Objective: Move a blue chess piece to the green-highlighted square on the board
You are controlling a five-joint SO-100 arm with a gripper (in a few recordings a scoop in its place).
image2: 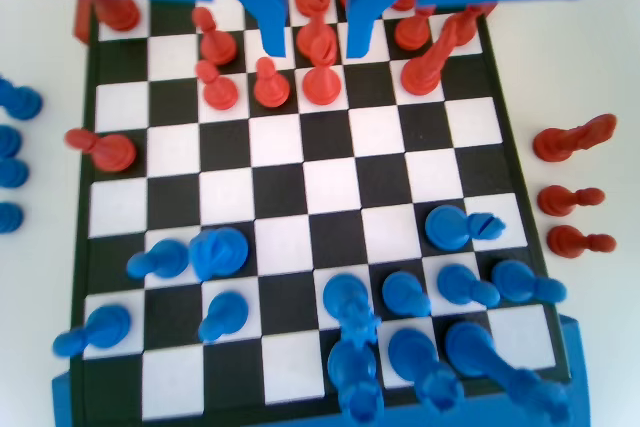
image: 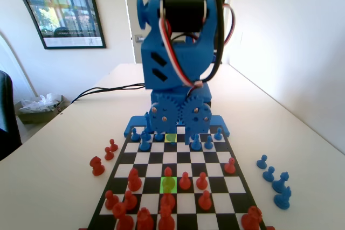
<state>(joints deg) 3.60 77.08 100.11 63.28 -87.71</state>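
Approach step: the blue two-finger pincer (image2: 315, 42) hangs nearly shut, low above the black-and-white chequered board (image2: 300, 182); next I judge it must descend onto a small blue plastic pawn (image2: 405, 293).

Fixed view sits low at the red end of the board (image: 178, 187), facing the blue arm; wrist view looks steeply down from above; both share the board (image2: 300, 197).

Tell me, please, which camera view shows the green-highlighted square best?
The fixed view: the green-highlighted square glows bright green there, with a red pawn on it. In the wrist view the board carries no tint, so the square cannot be picked out.
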